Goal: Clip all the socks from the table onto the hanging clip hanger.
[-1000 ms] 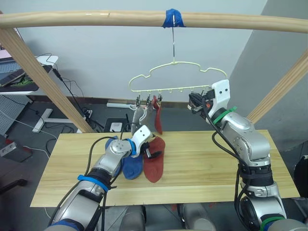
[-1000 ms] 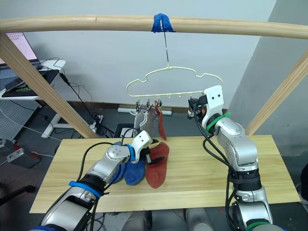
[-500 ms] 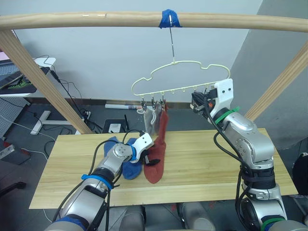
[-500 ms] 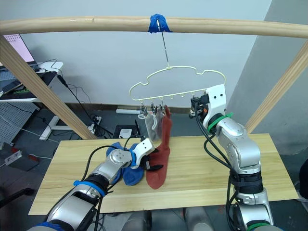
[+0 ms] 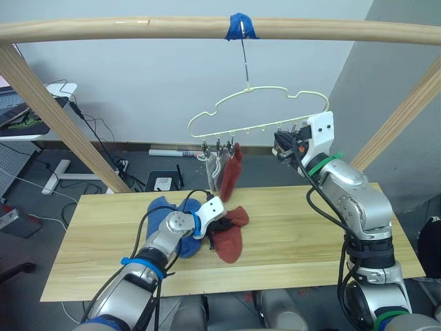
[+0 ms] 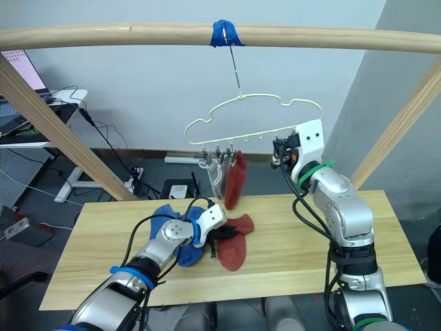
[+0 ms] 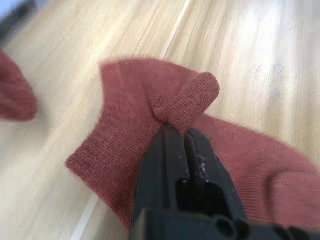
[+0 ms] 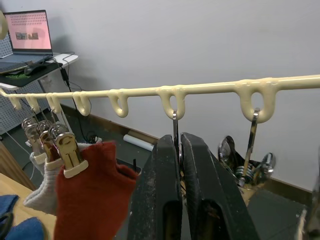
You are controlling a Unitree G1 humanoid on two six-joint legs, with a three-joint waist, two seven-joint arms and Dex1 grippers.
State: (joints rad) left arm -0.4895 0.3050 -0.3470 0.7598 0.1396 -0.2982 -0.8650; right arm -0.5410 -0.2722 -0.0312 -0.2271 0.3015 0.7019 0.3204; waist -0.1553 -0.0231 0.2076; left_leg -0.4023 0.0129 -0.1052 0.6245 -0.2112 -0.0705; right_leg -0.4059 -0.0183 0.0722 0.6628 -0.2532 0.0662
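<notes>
On the counter [image 5: 89, 262], two blue socks [image 5: 165, 210] lie bunched beside the left hand [image 7: 176, 131], whose fingers are pressed together on a raised fold of the rust-red sock [image 5: 229, 238]. The knit looks light and limp, likely to droop from any single pinch, so its cuff edge seems the best hold for clipping. Above hang two grey socks [image 5: 215, 169] and a red one [image 5: 231, 172] from the clip hanger [image 5: 258, 110]. The right hand [image 8: 178, 150] nips a free clip's wire [image 8: 175, 127].
</notes>
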